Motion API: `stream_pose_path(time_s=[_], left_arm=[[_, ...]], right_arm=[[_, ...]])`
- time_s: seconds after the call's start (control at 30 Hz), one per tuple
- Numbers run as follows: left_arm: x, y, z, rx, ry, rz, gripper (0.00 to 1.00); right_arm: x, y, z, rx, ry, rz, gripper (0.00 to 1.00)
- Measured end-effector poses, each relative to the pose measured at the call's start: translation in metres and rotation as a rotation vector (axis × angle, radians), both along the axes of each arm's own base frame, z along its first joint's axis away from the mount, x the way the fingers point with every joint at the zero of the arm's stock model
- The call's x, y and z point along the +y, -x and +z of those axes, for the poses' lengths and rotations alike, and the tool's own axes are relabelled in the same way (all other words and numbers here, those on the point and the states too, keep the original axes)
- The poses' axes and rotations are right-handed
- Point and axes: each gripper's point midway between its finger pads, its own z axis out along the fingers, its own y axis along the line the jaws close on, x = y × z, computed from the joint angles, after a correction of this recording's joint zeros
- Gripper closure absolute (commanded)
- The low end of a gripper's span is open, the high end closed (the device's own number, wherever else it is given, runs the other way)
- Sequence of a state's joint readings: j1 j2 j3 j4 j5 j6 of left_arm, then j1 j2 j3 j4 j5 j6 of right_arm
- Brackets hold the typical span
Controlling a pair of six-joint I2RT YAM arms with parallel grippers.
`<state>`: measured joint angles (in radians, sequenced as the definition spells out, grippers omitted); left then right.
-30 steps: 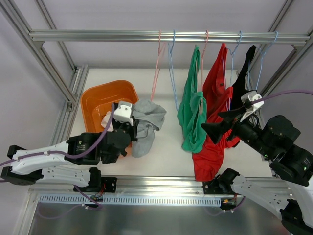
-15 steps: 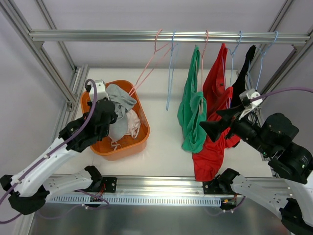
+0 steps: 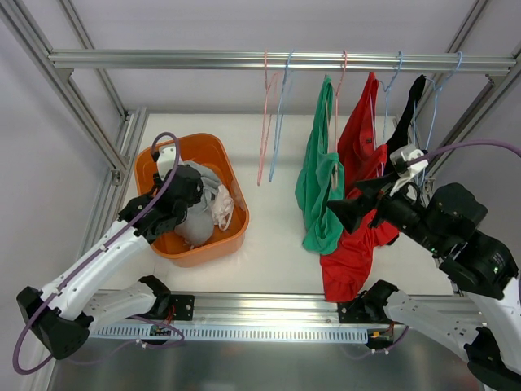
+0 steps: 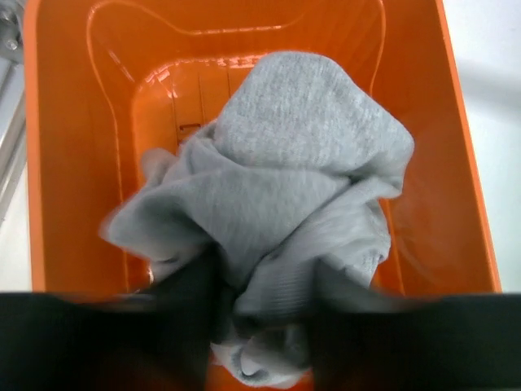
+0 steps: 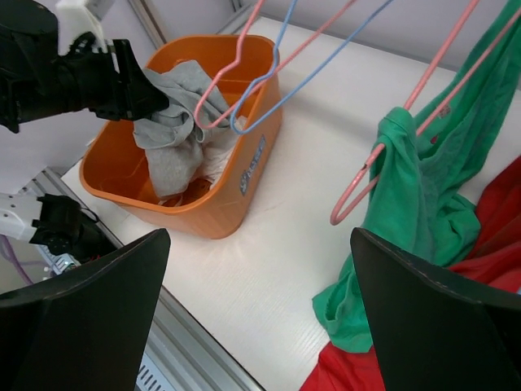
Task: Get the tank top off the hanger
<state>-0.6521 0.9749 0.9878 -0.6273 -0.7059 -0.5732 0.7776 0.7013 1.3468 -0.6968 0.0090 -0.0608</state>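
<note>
Opening on the grey tank top, the left gripper now lets it go inside the orange basket, having carried it in from just right of the basket. The pink hanger hangs bare beyond the basket, so removal looks done. Well right of the basket, the right gripper waits, jaws wide apart.

We can read no words, numbers or brand names in any view. The nearest thing to a label is a small pale mark on the outer side wall of the orange plastic tub, too small and slanted for us to make out. Seen close up, the crumpled grey knit tank top shows only plain fabric.
</note>
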Motion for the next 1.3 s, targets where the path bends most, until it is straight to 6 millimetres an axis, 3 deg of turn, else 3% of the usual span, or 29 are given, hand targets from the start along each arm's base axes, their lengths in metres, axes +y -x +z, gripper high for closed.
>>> stream_pose_path(time_s=[0.1, 0.3, 0.33, 0.57, 0.67, 0.9, 1.0, 1.1, 1.2, 1.3], left_arm=[[0.002, -0.002, -0.003, 0.013, 0.022, 0.01, 0.31], [0.005, -0.005, 0.0, 0.032, 0.066, 0.009, 0.12], [0.006, -0.006, 0.005, 0.03, 0.08, 0.011, 0.01], [0.026, -0.006, 0.053, -0.022, 0.135, 0.044, 0.01], [0.042, 0.01, 0.071, -0.051, 0.126, 0.061, 0.01], [0.088, 0.07, 0.096, -0.155, 0.079, 0.113, 0.01], [0.097, 0.087, 0.095, -0.184, 0.076, 0.107, 0.01], [0.098, 0.098, 0.08, -0.165, 0.058, 0.075, 0.01], [0.093, 0.111, 0.066, -0.147, 0.054, -0.005, 0.01], [0.086, 0.122, 0.065, -0.167, 0.072, -0.087, 0.01]], right_arm=[[-0.003, -0.009, -0.007, 0.011, 0.029, -0.049, 0.01], [-0.012, -0.031, -0.025, 0.043, 0.115, -0.164, 0.01], [-0.015, -0.034, -0.029, 0.047, 0.133, -0.185, 0.0], [-0.055, -0.049, -0.047, 0.06, 0.267, -0.394, 0.01], [-0.072, -0.048, -0.052, 0.066, 0.311, -0.46, 0.01], [-0.12, -0.025, -0.05, 0.038, 0.329, -0.575, 0.01], [-0.142, -0.012, -0.048, 0.015, 0.314, -0.617, 0.01], [-0.156, -0.001, -0.051, 0.011, 0.318, -0.64, 0.01], [-0.164, 0.005, -0.059, 0.018, 0.338, -0.647, 0.01], [-0.169, 0.009, -0.069, 0.031, 0.359, -0.645, 0.01]])
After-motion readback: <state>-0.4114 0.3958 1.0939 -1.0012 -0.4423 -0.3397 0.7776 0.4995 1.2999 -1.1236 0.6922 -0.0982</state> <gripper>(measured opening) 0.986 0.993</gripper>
